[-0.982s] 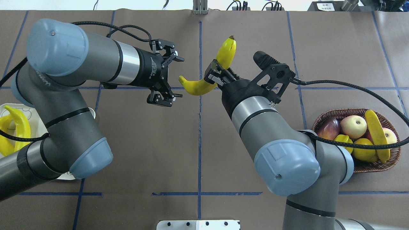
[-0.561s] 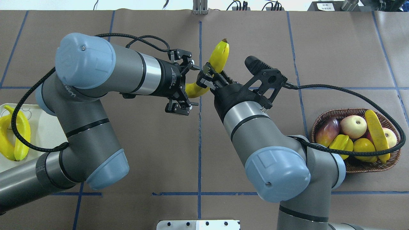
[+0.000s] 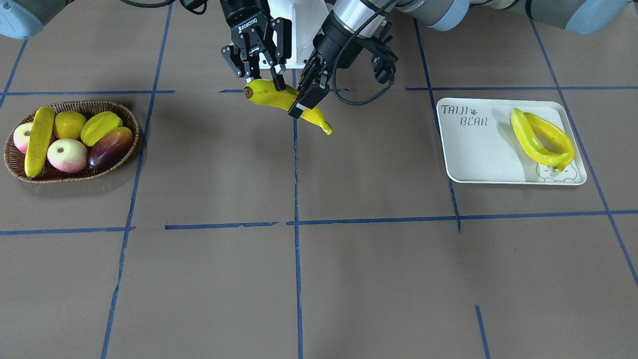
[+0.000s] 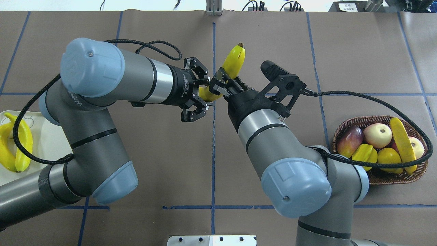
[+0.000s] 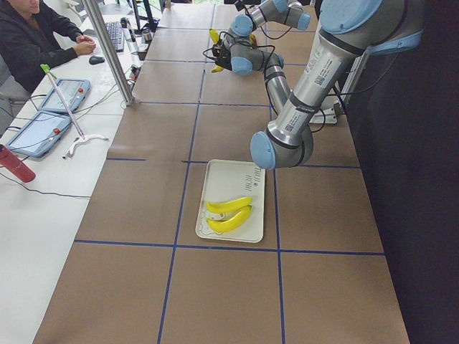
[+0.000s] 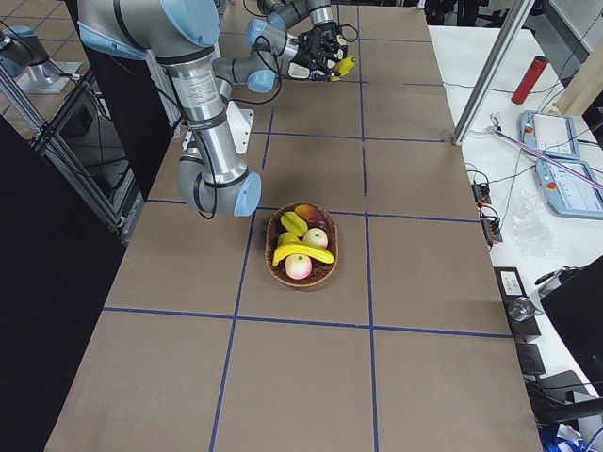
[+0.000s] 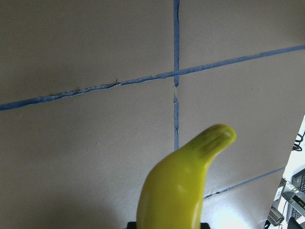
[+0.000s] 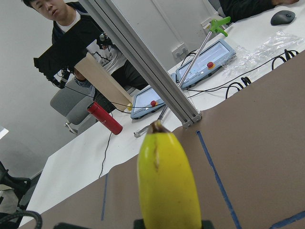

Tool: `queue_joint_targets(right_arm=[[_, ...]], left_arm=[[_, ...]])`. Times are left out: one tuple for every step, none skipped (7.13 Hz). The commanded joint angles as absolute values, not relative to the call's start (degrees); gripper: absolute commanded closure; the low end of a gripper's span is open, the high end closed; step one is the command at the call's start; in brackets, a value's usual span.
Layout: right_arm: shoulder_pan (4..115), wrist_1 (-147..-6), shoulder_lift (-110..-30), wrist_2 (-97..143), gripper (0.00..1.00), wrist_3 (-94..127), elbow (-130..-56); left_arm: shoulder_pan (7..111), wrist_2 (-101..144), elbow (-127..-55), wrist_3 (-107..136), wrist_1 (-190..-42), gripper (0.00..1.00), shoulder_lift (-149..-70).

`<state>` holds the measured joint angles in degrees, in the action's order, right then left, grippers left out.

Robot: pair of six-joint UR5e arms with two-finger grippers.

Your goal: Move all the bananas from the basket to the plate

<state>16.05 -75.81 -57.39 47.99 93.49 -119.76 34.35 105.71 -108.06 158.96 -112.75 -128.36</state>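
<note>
**Transfer in progress, all views.** One banana (image 4: 235, 61) is held in the air above the middle of the desk (image 3: 349, 279), between the two arms. The right claw (image 4: 220, 87) is clamped on it near mid-length, and the dark-tipped end is pointed away from the robot. The left claw (image 4: 206, 93) is brought up to the opposite half, with one finger on either side of the fruit. Whether those fingers are pressed against the fruit cannot be told. Two bananas (image 3: 541, 137) are laid side by side and touching on the plate (image 3: 478, 159), towards the end away from the printed lettering. The plate is set at the robot's left end of the desk. A fourth banana (image 4: 403, 145) is seen in the basket (image 4: 344, 124), at the robot's right end. It is laid across the other fruit there: apples (image 4: 377, 135), a starfruit (image 4: 365, 153), a round yellow fruit (image 4: 389, 156) and a dark-red fruit (image 4: 350, 138)
</note>
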Motion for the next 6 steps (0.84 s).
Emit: queue_joint_targets(right_arm=[[16.08,-75.41,-58.00,48.42,0.00,92.82,-120.23],[15.91,-75.85,-58.36,50.60,0.00,91.94,-123.54],[16.17,-75.94,-60.01,55.93,0.00,90.45,-127.23],[16.26,-76.98,-63.68,58.51,0.00,89.92,-131.18],[16.52,-80.47,-66.77,61.84,0.00,89.04,-135.14],[16.87,-88.51,-67.93,66.14,0.00,87.55,-139.35]], left_arm=[[35.07,105.91,-108.02,159.08,-112.94,1.00,-128.32],[35.76,106.00,-108.02,158.82,-112.85,1.00,-128.15],[38.12,109.22,-107.93,157.95,-112.85,1.00,-127.62],[41.36,114.90,-108.02,154.02,-112.76,1.00,-125.70],[44.09,118.53,-108.10,147.72,-112.76,1.00,-122.12],[48.12,124.92,-108.11,137.30,-112.33,1.00,-119.38]])
